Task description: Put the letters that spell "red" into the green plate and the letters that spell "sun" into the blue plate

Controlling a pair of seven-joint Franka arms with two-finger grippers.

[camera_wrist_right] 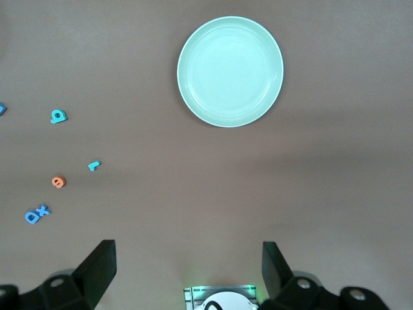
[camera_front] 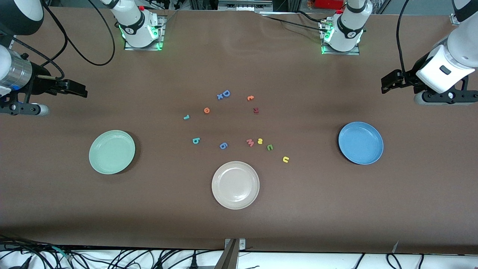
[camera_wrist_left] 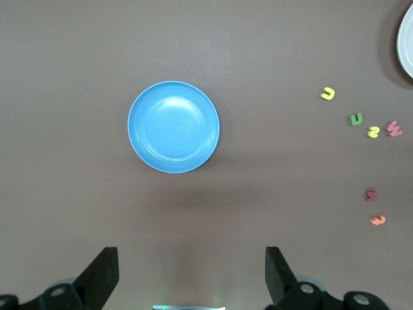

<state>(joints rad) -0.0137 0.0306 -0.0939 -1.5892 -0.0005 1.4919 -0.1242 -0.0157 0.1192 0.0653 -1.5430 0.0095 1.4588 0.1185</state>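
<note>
Worktop [camera_front: 239, 231]: brown, carrying three plates and a loose scatter of foam letters at its middle.

Green plate [camera_front: 112, 151]: toward the right arm's end, empty. Blue plate [camera_front: 360, 142]: toward the left arm's end, empty. Cream plate [camera_front: 235, 185]: between them, nearer the front edge, empty.

Letters for "red": teal "r" [camera_front: 186, 117], orange "e" [camera_front: 206, 110] just beside it, teal "d" [camera_front: 196, 141] nearer the front edge. All lie flat on the worktop between the green plate and the middle, none on a plate.

Letters for "sun": yellow "s" [camera_front: 260, 141], green "n" [camera_front: 269, 147], yellow "u" [camera_front: 285, 159], in a slanting row running toward the blue plate, none on a plate.

Other letters: blue "D" [camera_front: 225, 93], orange squiggle [camera_front: 250, 98], dark red piece [camera_front: 255, 110], pink "M" [camera_front: 250, 142], blue piece [camera_front: 223, 145].

Right gripper [camera_front: 74, 89]: raised over the worktop's edge at the right arm's end, fingers [camera_wrist_right: 100, 268] spread wide and empty; well apart from the green plate and the "red" letters.

Left gripper [camera_front: 390, 82]: raised over the worktop's edge at the left arm's end, fingers [camera_wrist_left: 277, 271] spread wide and empty; well apart from the blue plate and the "sun" letters.
</note>
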